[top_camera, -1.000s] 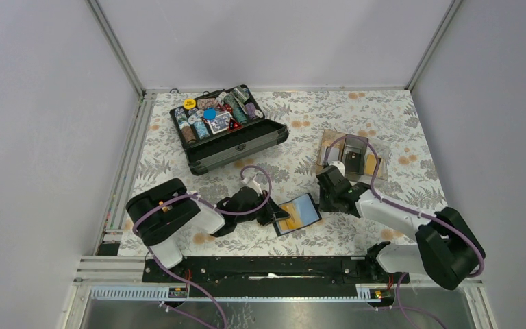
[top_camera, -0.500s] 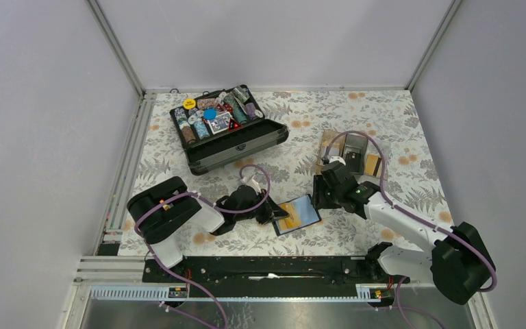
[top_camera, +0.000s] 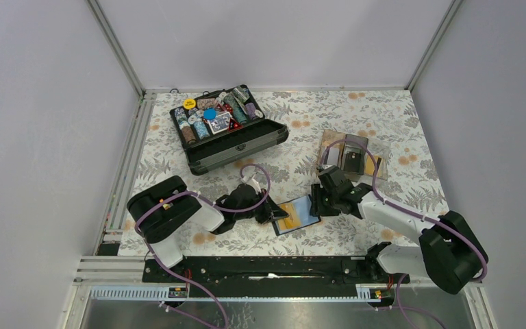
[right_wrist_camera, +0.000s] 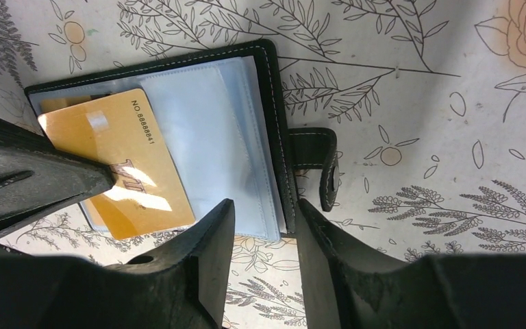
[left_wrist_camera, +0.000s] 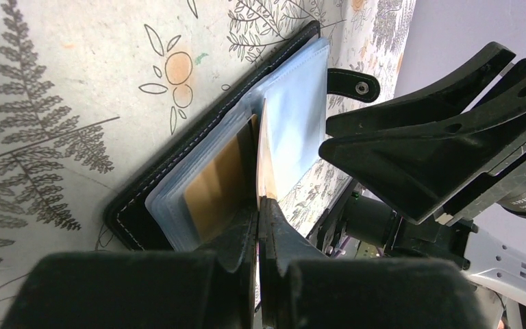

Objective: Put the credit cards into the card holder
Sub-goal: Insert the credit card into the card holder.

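The black card holder (top_camera: 300, 214) lies open on the floral table, blue-grey pockets up; it also shows in the left wrist view (left_wrist_camera: 137, 205) and the right wrist view (right_wrist_camera: 246, 137). My left gripper (top_camera: 274, 212) is shut on a yellow-orange credit card (right_wrist_camera: 120, 168) and holds its edge (left_wrist_camera: 266, 161) at the pockets on the holder's left half. Another gold card (left_wrist_camera: 216, 181) sits in a pocket. My right gripper (right_wrist_camera: 264, 226) is open, its jaws either side of the holder's right edge near the snap strap (right_wrist_camera: 325, 171).
A clear acrylic tray (top_camera: 353, 155) with more cards stands behind the right arm, partly crossed by a purple cable. The large black chip case (top_camera: 227, 127) lies open at the back left. The table's front rail runs by both arm bases.
My right gripper has shifted left and nearer, closing on the holder's right edge. My left gripper stays shut on the yellow-orange card at the holder.
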Controlling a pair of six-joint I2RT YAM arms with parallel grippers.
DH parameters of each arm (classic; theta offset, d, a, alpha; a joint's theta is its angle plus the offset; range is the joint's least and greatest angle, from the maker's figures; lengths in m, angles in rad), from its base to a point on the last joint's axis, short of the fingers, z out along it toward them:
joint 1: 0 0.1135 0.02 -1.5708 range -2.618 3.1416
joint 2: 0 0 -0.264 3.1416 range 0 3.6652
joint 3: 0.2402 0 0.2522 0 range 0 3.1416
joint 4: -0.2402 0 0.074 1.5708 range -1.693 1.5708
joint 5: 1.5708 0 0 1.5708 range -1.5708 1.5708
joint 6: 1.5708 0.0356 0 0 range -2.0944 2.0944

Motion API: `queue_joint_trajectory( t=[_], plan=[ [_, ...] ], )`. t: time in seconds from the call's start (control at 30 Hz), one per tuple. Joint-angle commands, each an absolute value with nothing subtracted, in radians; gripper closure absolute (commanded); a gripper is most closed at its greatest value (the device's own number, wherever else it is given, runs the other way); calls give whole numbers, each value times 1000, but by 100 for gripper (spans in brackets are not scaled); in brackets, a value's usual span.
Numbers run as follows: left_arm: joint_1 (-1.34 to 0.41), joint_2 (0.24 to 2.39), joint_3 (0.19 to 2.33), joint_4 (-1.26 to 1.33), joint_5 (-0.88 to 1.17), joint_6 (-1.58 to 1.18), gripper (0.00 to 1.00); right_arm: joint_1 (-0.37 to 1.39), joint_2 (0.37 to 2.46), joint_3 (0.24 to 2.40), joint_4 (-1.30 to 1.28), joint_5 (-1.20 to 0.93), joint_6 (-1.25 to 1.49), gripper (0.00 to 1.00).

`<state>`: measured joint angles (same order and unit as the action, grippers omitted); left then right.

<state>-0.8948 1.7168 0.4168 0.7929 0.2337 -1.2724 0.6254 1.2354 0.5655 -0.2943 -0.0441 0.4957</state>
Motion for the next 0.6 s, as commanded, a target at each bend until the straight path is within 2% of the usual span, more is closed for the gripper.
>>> queue_joint_trajectory(
  t=[0.0,0.3,0.33,0.43,0.47,0.57],
  plan=[
    [-891,1717,440,715,246,-1210,100,618,1246,554,-272,-51,485,57],
    [-889,1715,445,702,244,-1201,100,618,1254,531,-230,-102,511,71],
    [-887,1715,445,699,245,-1199,100,617,1258,531,-228,-101,515,75],
    [-883,1704,442,682,242,-1187,100,618,1271,534,-240,-69,525,97],
    [-880,1698,440,673,238,-1180,100,618,1277,536,-246,-56,526,100],
    [-874,1686,445,638,231,-1160,100,617,1297,538,-259,-30,524,100]
  ],
)
